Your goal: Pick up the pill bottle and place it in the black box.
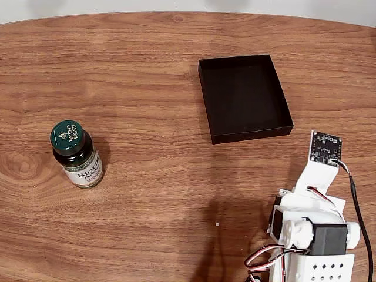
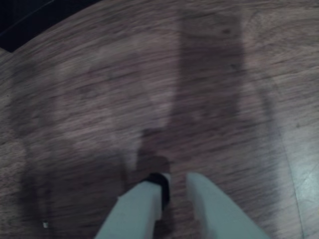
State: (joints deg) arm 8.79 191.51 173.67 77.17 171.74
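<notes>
Pill bottle (image 1: pixel 77 154): stands upright on the wooden table (image 1: pixel 158 194) at the left of the fixed view, green cap up, "Biotin" label facing the camera.
Black box (image 1: pixel 244 97): rests flat at upper centre-right of the fixed view, holding nothing, well apart from the bottle.
Arm (image 1: pixel 311 235): sits folded at the lower right corner of the fixed view.
Gripper (image 2: pixel 174 181): in the wrist view the two pale fingers enter from the bottom edge, tips a narrow gap apart, nothing between them, above bare wood.
Governing relation: the bottle lies far left of the arm in the fixed view, the box nearer.
Bottle axis: vertical, which probably favours a sideways grasp on the body.
</notes>
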